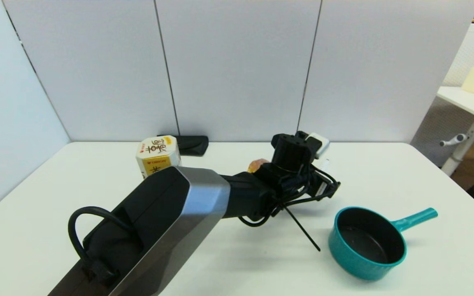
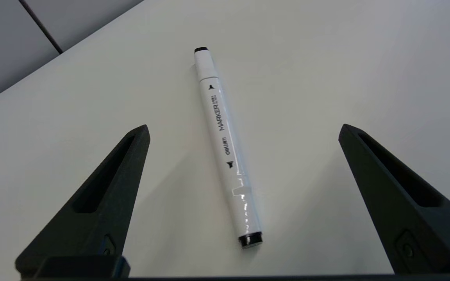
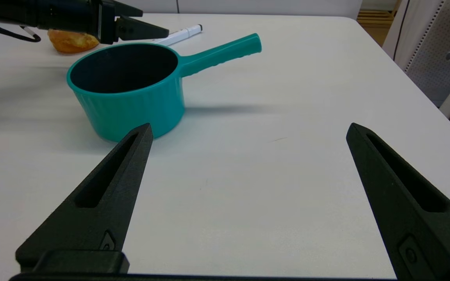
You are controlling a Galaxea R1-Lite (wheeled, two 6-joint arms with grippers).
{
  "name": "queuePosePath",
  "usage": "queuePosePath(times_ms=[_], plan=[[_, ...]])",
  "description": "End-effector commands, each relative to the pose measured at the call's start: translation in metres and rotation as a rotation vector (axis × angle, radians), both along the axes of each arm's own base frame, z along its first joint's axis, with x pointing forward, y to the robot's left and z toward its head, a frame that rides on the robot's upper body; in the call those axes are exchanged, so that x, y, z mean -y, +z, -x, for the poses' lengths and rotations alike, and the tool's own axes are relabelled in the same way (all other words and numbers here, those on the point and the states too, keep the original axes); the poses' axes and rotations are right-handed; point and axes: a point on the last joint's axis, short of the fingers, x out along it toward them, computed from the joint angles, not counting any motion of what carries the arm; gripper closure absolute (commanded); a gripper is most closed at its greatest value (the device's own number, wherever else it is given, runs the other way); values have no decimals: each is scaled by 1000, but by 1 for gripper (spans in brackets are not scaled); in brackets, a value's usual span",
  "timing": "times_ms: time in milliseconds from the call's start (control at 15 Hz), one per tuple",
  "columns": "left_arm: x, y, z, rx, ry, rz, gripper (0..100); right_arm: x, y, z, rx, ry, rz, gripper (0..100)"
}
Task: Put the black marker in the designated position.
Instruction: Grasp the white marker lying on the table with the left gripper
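The marker (image 2: 227, 146) has a smooth, glossy white plastic barrel that catches bright glints near its closer end, with fine dark print and small black plastic caps at both tips. It lies on a matt white surface (image 2: 326, 78), smooth and faintly scuffed. The left tool (image 2: 244, 132) has fingers (image 2: 108, 183) of matt black plastic with a slightly grainy look; the right tool (image 3: 248, 130) looks the same. The pot (image 3: 131, 97) is smooth teal plastic with ribbed walls, a dull dark inside and a satin sheen. The left arm's shell (image 1: 196, 201) is brushed grey metal beside matt black panels. The box (image 1: 157, 155) is glossy printed card.
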Motion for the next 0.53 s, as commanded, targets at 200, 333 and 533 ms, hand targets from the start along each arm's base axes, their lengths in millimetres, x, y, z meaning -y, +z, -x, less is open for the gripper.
queuePosePath(times_ms=[200,333,533], plan=[[1,-9,-3,-2,4,1,0,0,0,0,-1,0,0,0],[0,-10,-4,-3,7,0,0,0,0,0,-1,0,0,0],[-1,-10,-5,-11,9,3,0,0,0,0,-1,0,0,0]])
